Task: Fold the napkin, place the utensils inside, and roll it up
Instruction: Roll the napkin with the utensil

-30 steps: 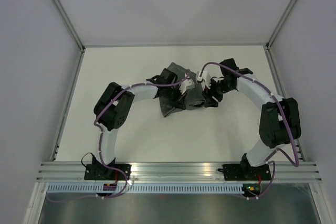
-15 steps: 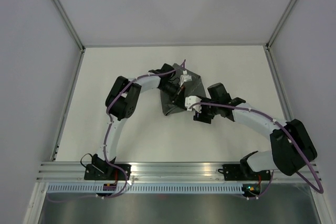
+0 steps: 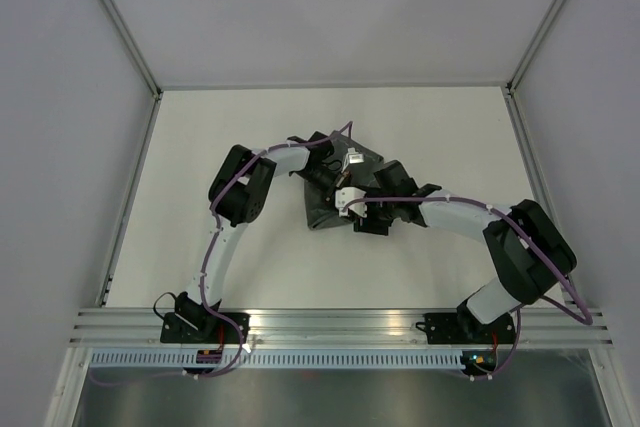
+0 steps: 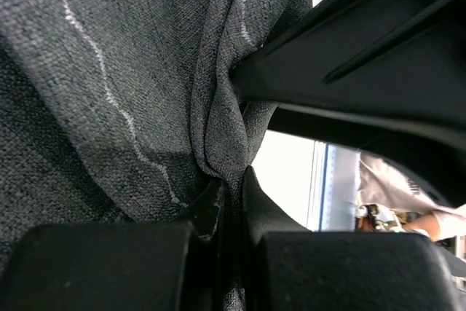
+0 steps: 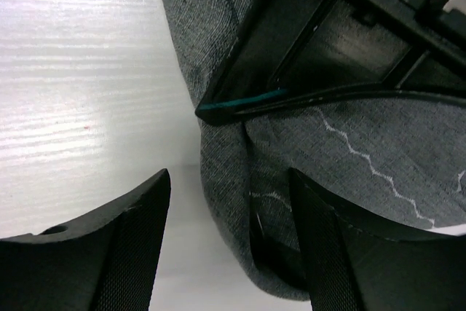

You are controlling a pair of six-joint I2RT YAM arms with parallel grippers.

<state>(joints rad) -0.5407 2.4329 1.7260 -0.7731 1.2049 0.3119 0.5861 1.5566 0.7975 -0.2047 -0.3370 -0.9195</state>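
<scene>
The dark grey napkin (image 3: 320, 209) lies bunched at mid-table, its pale stitched hem line showing in the left wrist view (image 4: 109, 85). My left gripper (image 3: 330, 179) reaches in from the far left and is shut on a thick fold of the napkin (image 4: 231, 187). My right gripper (image 3: 345, 215) sits at the cloth's near edge, open, its fingers (image 5: 131, 245) either side of a rounded folded edge of the napkin (image 5: 233, 194) without pinching it. A teal strip runs along an edge of the left gripper's black body; the utensils are hidden.
White tabletop (image 3: 230, 127) is bounded by grey walls and metal corner posts. An aluminium rail (image 3: 340, 325) runs along the near edge with both arm bases. Both forearms cross over the napkin area.
The right arm swung from the napkin's right side down and left to its near edge, jaws widening a little. The left arm shifted slightly toward the front, still clamping the cloth.
</scene>
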